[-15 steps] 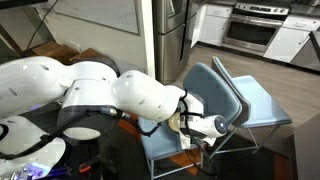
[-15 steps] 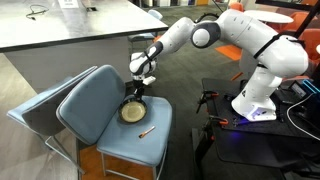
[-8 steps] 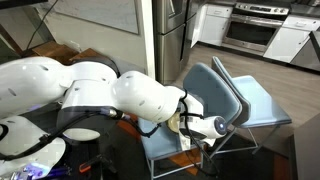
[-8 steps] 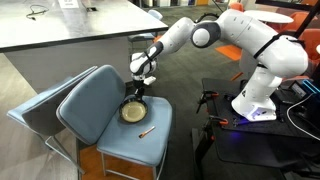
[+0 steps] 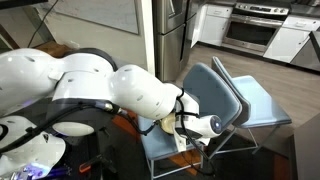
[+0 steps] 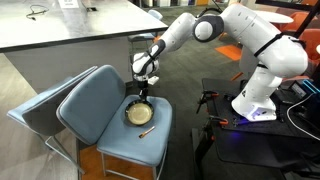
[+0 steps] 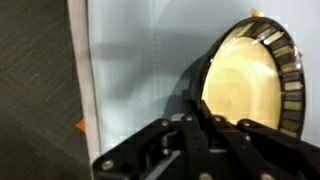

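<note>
In an exterior view the arm (image 6: 190, 30) reaches down over the blue chair (image 6: 90, 105). A round plate (image 6: 138, 113), pale yellow with a dark rim, lies on the chair's seat, toward the back and close to the backrest. The gripper (image 6: 142, 93) stands upright over the plate's edge on the far side. Its jaws are pinched together on the rim, and coming straight down looks like the way to catch a flat dish by its raised edge. A pen (image 6: 146, 131) also lies on the seat, just beside the plate toward the chair's front edge and not touching it.

In an exterior view from behind the robot, the arm (image 5: 130, 95) covers much of the chair (image 5: 235, 95). The gripper (image 5: 197, 128) shows low over the seat, but the plate is mostly hidden.

In the wrist view the plate (image 7: 245, 80) fills the side of the picture away from the chair's edge and rests on the chair (image 7: 130, 60). The gripper (image 7: 200, 115) is closed, and its fingers (image 7: 170, 145) meet at the near rim. The plate looks slightly tipped, but I cannot tell whether it is clear of the seat. Past the chair's edge lies dark floor (image 7: 35, 80).
</note>
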Tool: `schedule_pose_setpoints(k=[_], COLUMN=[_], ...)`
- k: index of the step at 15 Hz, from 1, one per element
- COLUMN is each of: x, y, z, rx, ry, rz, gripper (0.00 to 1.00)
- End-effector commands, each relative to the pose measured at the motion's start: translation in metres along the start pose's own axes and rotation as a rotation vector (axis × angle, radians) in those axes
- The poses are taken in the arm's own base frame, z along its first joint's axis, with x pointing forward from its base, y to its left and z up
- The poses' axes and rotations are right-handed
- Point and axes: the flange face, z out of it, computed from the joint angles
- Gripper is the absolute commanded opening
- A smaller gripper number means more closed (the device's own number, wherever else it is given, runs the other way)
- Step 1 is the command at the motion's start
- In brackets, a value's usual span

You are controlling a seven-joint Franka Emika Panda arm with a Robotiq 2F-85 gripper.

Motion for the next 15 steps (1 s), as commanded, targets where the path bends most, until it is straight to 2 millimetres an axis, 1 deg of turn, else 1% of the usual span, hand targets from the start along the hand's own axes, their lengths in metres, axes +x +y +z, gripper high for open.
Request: schedule_pose_setpoints(k=[1, 5, 10, 11, 12, 15], x=[-0.031, -0.049, -0.059, -0.060, -0.061, -0.064], y=[-0.011, -0.007, 0.001, 0.001, 0.002, 0.006], z=[-0.007, 0.005, 0.007, 0.008, 0.009, 0.005], rx=[-0.007, -0.017, -0.013, -0.011, -0.011, -0.032], ry=[-0.076, -0.097, -0.100, -0.101, -0.098, -0.085], rz=[-0.054, -0.048, -0.025, -0.028, -0.029, -0.020], gripper=[0.02, 0.02, 0.02, 0.34, 0.36, 0.56])
